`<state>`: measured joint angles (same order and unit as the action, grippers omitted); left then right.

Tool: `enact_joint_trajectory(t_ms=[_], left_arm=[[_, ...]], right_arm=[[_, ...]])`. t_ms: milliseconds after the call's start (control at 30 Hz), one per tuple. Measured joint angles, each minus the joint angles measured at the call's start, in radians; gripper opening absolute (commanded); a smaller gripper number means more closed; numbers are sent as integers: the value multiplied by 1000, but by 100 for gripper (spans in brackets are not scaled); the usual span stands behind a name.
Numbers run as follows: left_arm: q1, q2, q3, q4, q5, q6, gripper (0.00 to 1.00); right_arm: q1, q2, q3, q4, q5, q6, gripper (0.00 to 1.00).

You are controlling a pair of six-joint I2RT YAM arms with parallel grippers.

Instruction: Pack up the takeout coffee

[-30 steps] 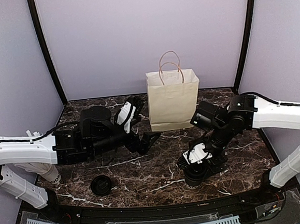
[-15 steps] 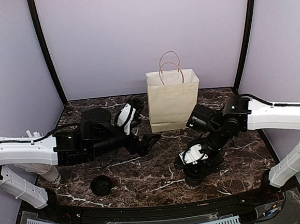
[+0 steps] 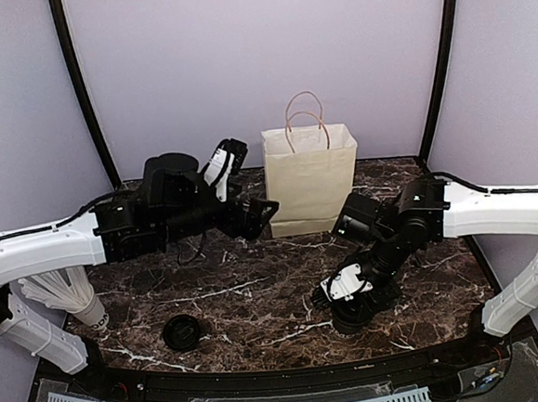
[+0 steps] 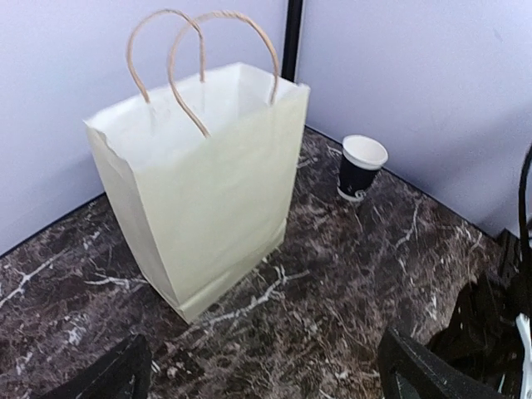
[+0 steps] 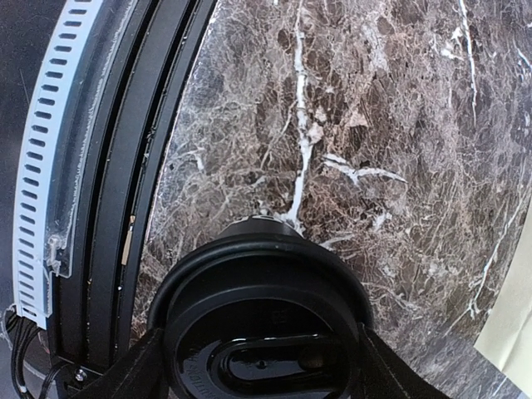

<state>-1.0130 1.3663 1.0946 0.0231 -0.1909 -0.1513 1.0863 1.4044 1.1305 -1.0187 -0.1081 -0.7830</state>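
The takeout coffee (image 5: 264,320), a black cup with a black lid, stands near the table's front edge, right of centre (image 3: 350,322). My right gripper (image 3: 345,299) is down over it. In the right wrist view the right gripper (image 5: 258,376) has one finger pressed against each side of the lid, shut on the cup. A cream paper bag (image 3: 311,181) with rope handles stands open at the back centre. My left gripper (image 3: 257,217) hovers open just left of the bag, holding nothing. In the left wrist view the left gripper (image 4: 270,378) faces the bag (image 4: 208,191).
A matching black cup with a bare white rim (image 4: 362,167) stands beyond the bag's far side. A loose flat black lid (image 3: 181,332) lies at the front left. A white ribbed object (image 3: 67,293) sits by the left arm's base. The table's black front rail (image 5: 125,191) runs close to the coffee.
My left arm has lifted and swung back toward the bag, its gripper still open. My right gripper's fingers have drawn in against the coffee's lid.
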Motion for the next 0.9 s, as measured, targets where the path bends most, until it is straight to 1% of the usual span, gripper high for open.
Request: enact_joint_trajectory(t_ms=[100,200,267,300,367,400,533,633,700,767,800,833,867,900], left_arm=[[55,40,138,-71,1,-2,98],[117,111,301,-135,13,-2,96],[166,166,394,-166,21,-14,93],[192,195,434,-186,27,-30,89],[237,252,498,-222,43,-89,83],[255,277,522,-238,53,-122,78],[318,395,612,-287,125,-251,73],[326,483,695,-323,183,-311,73],[323,546,772,-341,215,-340,70],[323,608,852,-365,233,-360,63],[321,632,885,-381,233,-371,53],[320,661,927,-401,233,-380,36],[320,687,967,-420,232,-392,28],[320,707,1000,-441,229,-400,12]], right_arm=[[0,0,1,-1,5,3,62],[0,0,4,-3,16,4,61],[0,0,8,-6,30,5,60],[0,0,11,-8,40,7,60],[-1,0,18,-9,53,11,59],[-1,-1,22,-9,60,14,58],[-3,-7,27,-7,77,26,58],[-10,-21,27,-5,84,38,58],[-16,-34,27,-4,86,46,58],[-20,-47,27,-2,87,57,58],[-21,-51,27,-1,87,60,57],[-21,-57,27,0,87,64,57],[-23,-63,27,1,87,67,57],[-24,-68,27,2,87,69,57]])
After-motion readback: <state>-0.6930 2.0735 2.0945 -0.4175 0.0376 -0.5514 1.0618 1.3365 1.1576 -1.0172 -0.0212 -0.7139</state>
